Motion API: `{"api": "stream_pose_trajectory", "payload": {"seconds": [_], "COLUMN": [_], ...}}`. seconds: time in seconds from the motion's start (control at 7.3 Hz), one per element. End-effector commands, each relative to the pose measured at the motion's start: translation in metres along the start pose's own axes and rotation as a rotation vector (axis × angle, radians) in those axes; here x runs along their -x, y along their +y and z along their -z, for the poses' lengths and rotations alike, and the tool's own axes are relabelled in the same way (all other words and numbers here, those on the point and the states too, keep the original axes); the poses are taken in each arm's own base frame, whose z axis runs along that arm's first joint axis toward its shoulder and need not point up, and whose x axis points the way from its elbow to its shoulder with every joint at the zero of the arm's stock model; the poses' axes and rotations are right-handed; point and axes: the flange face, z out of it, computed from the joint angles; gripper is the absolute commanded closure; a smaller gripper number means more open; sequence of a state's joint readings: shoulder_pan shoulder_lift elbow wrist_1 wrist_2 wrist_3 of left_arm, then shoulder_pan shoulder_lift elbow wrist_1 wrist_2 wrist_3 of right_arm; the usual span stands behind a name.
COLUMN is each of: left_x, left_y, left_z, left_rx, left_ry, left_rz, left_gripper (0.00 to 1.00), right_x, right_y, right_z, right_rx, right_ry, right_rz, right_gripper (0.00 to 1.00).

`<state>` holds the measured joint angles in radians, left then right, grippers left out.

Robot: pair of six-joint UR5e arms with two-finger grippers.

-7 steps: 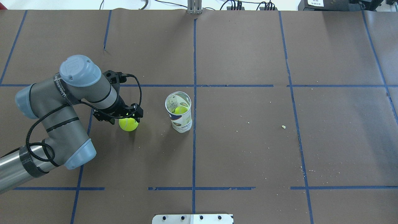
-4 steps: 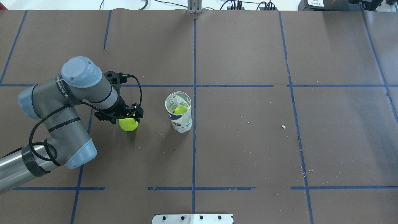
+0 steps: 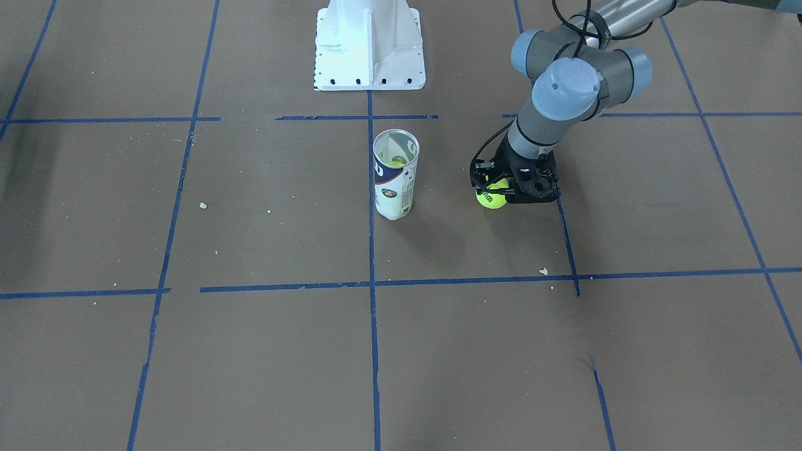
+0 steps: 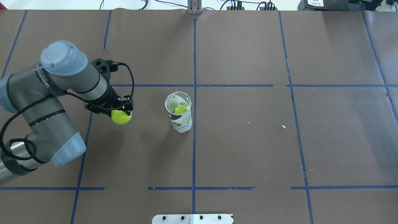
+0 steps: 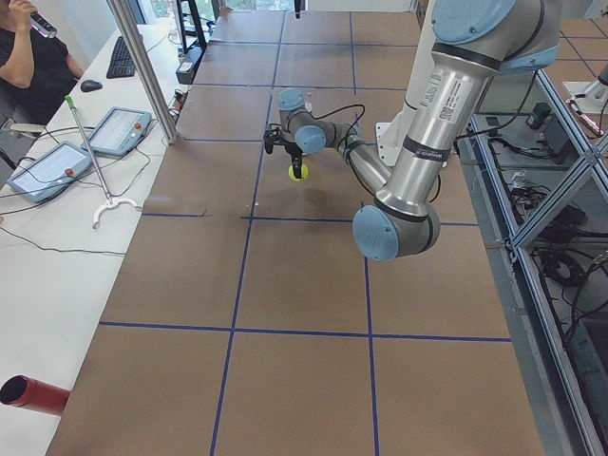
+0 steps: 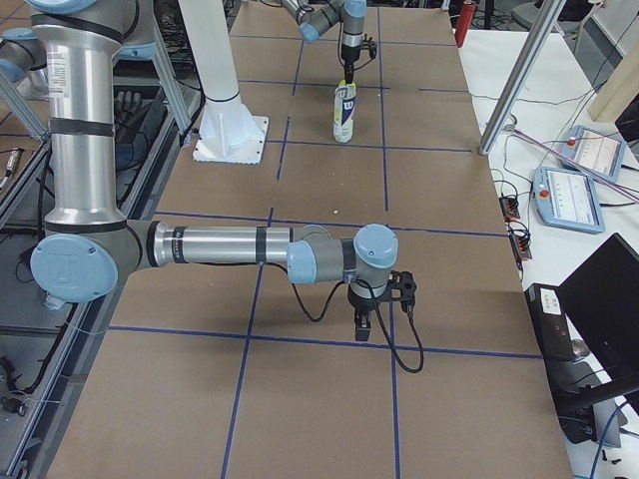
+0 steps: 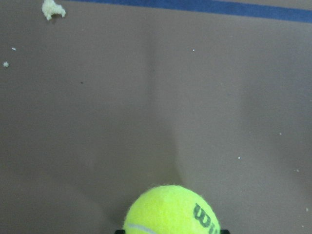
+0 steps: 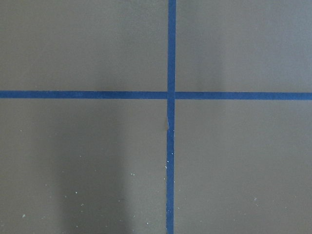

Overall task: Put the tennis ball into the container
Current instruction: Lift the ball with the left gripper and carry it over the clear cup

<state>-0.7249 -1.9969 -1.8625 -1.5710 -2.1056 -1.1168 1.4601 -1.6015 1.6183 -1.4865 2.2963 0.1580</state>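
Your left gripper (image 4: 120, 111) is closed around the tennis ball (image 4: 121, 117). The black fingers squeeze the ball from two sides, and the ball's lower half sticks out under them. In the left wrist view you see the yellow-green ball at the bottom edge, with black letters (image 7: 205, 218) on it and a pale seam. The brown table (image 4: 248, 155) lies below the ball there. The ball hangs clear of the table.

The container (image 4: 181, 120) stands upright on the table with its top open. It is near the ball but apart from it, on the side toward the middle of the table. It stands just beside the long blue tape line (image 4: 194, 56) that runs down the middle. Look into the tube from above and you see another yellow ball (image 4: 180, 109) low down inside it.

Your right gripper (image 6: 363, 323) is far from all this, at the other end of the table, pointing down over a cross of blue tape. Only the side view shows it, so I cannot tell if it is open or closed.

A white pedestal (image 3: 369, 47) stands at the robot's side of the table. Small pale crumbs (image 7: 52, 9) lie on the brown paper.
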Motion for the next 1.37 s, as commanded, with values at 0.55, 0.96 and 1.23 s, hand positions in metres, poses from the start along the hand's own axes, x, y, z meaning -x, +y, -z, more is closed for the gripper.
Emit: {"api": "stream_pose_trajectory", "payload": {"seconds": [0.55, 0.96, 1.23], "left_x": [-0.098, -0.190, -0.200], "left_y": [-0.008, 0.010, -0.005], "left_z": [0.214, 0.172, 0.144], "left_rx": [-0.017, 0.073, 0.078], "left_ry": [0.027, 0.032, 0.038], "left_rz": [0.188, 0.216, 0.218], "left_gripper": [1.00, 1.00, 1.00], "right_x": [0.000, 0.000, 0.000], "right_y": [0.000, 0.000, 0.000], "right_z": [0.000, 0.000, 0.000], "right_rx": [0.000, 0.000, 0.000], "right_ry": [0.000, 0.000, 0.000], "right_rz": [0.000, 0.000, 0.000], "right_gripper": [0.00, 0.00, 0.00]}}
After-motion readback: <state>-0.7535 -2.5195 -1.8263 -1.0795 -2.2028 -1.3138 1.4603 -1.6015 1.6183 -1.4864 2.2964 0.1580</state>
